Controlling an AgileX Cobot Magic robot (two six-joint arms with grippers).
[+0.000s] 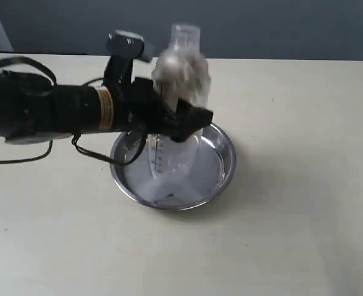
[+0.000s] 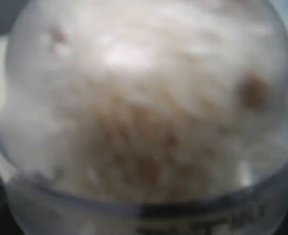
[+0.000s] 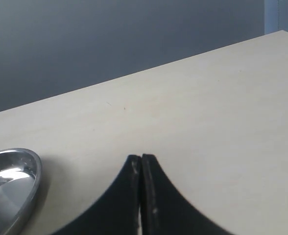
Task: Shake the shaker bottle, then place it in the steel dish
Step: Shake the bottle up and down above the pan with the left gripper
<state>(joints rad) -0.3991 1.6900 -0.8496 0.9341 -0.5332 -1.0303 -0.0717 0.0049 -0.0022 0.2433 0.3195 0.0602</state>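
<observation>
My left gripper (image 1: 178, 123) is shut on the shaker bottle (image 1: 178, 92), gripping its clear body about halfway up. The bottle stands roughly upright over the steel dish (image 1: 225, 163), its domed top blurred; whether its base touches the dish I cannot tell. In the left wrist view the shaker bottle (image 2: 144, 107) fills the frame, brownish-white grains massed under its dome, and the fingers are mostly hidden. My right gripper (image 3: 141, 157) is shut with nothing in it, well above bare table. The steel dish (image 3: 16, 176) shows at that view's edge.
The pale table (image 1: 292, 222) spreads out on all sides of the dish. A dark grey wall (image 1: 280, 24) runs behind the table's far edge. My left arm (image 1: 45, 111) and its cable stretch in from the left.
</observation>
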